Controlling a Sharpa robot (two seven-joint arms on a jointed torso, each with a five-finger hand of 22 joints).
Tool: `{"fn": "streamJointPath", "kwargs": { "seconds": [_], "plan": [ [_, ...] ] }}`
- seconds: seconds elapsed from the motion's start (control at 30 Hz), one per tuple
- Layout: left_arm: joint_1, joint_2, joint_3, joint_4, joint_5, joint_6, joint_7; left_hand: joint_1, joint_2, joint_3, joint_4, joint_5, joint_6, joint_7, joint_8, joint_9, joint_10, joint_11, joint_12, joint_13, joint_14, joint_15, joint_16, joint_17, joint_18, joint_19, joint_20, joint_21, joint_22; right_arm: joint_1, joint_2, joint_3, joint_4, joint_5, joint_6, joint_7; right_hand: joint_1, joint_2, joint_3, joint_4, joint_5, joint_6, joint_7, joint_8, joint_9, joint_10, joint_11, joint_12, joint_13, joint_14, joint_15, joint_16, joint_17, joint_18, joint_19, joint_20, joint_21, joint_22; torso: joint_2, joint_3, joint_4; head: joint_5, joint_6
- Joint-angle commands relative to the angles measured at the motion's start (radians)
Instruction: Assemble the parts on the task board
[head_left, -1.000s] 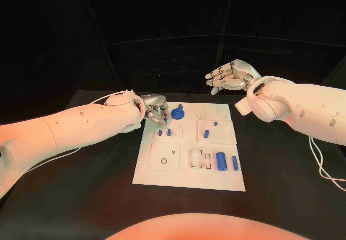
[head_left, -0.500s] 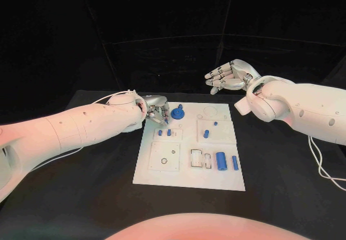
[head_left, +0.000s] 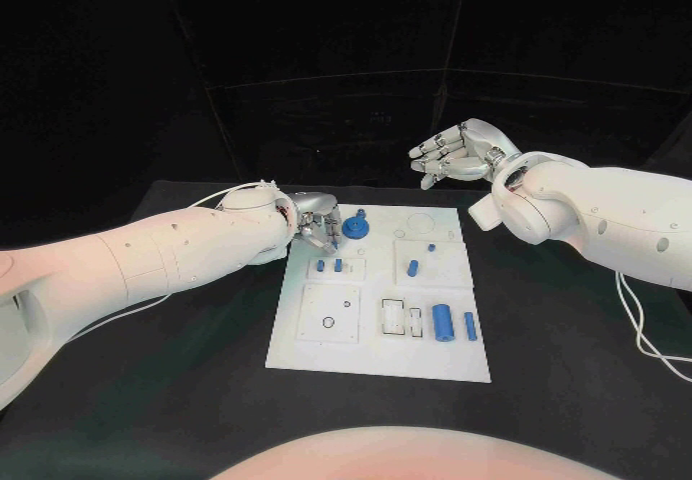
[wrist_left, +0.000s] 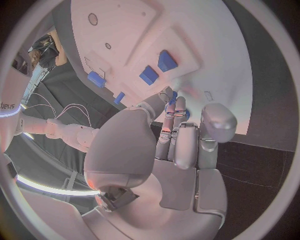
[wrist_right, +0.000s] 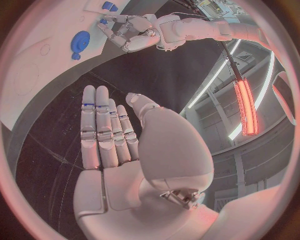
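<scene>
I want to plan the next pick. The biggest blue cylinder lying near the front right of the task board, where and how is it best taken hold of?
Probably across its middle, from straight above. The large blue cylinder lies flat on the task board, long axis pointing away from the robot, so its curved sides are free. A slimmer blue peg lies close on its right, so fingers there need care. The right robot hand is empty and raised.

Dim room, pink glow — fisheye bending

Right hand (wrist_right: 115, 150) part closed, fingers bent
</scene>
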Motion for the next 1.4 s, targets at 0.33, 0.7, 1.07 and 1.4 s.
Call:
{"fn": "streamJointPath", "kwargs": {
  "seconds": [0.33, 0.7, 1.07, 1.4],
  "plan": [
    [0.001, 0.01, -0.004, -0.019, -0.002, 0.045, -0.014, -0.007, 0.001, -0.007, -0.003, 0.002, 0.0, 0.004, -0.011, -0.001, 0.003, 0.003, -0.011, -0.001, 0.022, 0.002, -0.004, -0.004, -0.017, -0.005, 0.001, -0.003, -0.003, 0.002, 0.001, 0.001, 0.002, -0.001, 0.005, 0.008, 0.005, -0.001, 0.007, -0.001, 0.007, -0.004, 0.0, -0.004, 0.0, -0.007, -0.002, -0.002, -0.001, 0.007, -0.002, -0.004, -0.001, 0.01, 0.007, 0.002, -0.004, -0.001, 0.001, -0.0006, -0.0002, -0.002, -0.002],
    [0.001, 0.013, -0.006, -0.024, -0.003, 0.044, -0.008, -0.012, -0.009, -0.013, -0.004, 0.002, -0.06, 0.013, -0.06, -0.017, -0.013, 0.012, -0.041, -0.001, 0.02, 0.01, -0.004, -0.009, -0.017, -0.007, 0.008, -0.003, 0.001, 0.002, 0.001, 0.001, 0.003, -0.001, 0.005, 0.008, 0.005, -0.001, 0.007, -0.001, 0.007, -0.004, 0.0, -0.004, 0.0, -0.007, -0.002, -0.002, -0.001, 0.007, -0.002, -0.004, -0.001, 0.01, 0.007, 0.002, -0.004, -0.001, 0.0, -0.0005, 0.0011, -0.003, -0.005],
    [0.001, 0.009, -0.006, -0.028, -0.003, 0.034, -0.008, -0.021, -0.022, -0.021, -0.002, 0.002, -0.121, 0.02, -0.106, -0.029, -0.041, 0.018, -0.071, -0.002, 0.018, 0.014, -0.005, -0.018, -0.016, -0.011, 0.012, -0.008, 0.0, 0.002, -0.001, 0.001, 0.003, -0.001, 0.006, 0.005, 0.008, -0.001, 0.009, -0.004, 0.006, -0.004, 0.0, -0.004, 0.0, -0.007, -0.002, -0.002, -0.001, 0.008, -0.002, -0.005, -0.002, 0.01, 0.008, 0.002, -0.005, -0.002, 0.0, -0.0003, 0.0, -0.003, -0.003],
    [0.001, -0.029, -0.005, -0.009, 0.008, 0.003, -0.009, -0.021, -0.023, -0.022, -0.002, 0.002, -0.128, 0.02, -0.111, -0.029, -0.045, 0.02, -0.076, -0.002, 0.017, 0.015, -0.005, -0.02, -0.016, -0.012, 0.013, -0.01, -0.002, 0.002, -0.011, 0.001, -0.007, -0.135, 0.036, -0.042, 0.023, -0.004, 0.011, -0.04, -0.017, 0.031, -0.023, 0.012, 0.004, 0.044, -0.031, 0.021, 0.002, 0.152, -0.046, 0.102, 0.053, 0.013, 0.133, -0.042, 0.083, 0.041, -0.002, -0.0014, 0.0015, -0.007, 0.004]
  ]
}}
